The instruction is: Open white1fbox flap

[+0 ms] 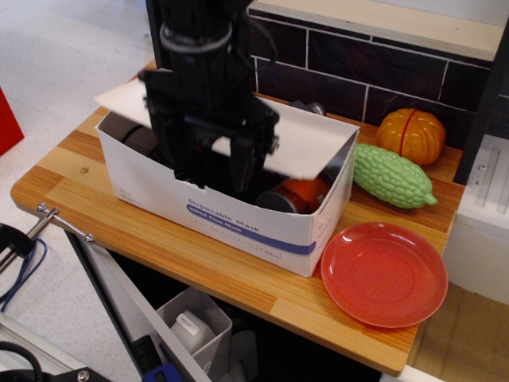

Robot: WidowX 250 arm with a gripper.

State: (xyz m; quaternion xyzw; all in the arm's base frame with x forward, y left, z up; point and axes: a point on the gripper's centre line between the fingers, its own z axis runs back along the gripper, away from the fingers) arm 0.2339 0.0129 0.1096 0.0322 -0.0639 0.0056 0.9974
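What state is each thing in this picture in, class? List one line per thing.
flap: partly raised, free front edge lifted clear of the box rim.
white1fbox: partly open, contents showing inside.
pincer: at the flap's front edge; open.
red plate: empty, flat on the table.
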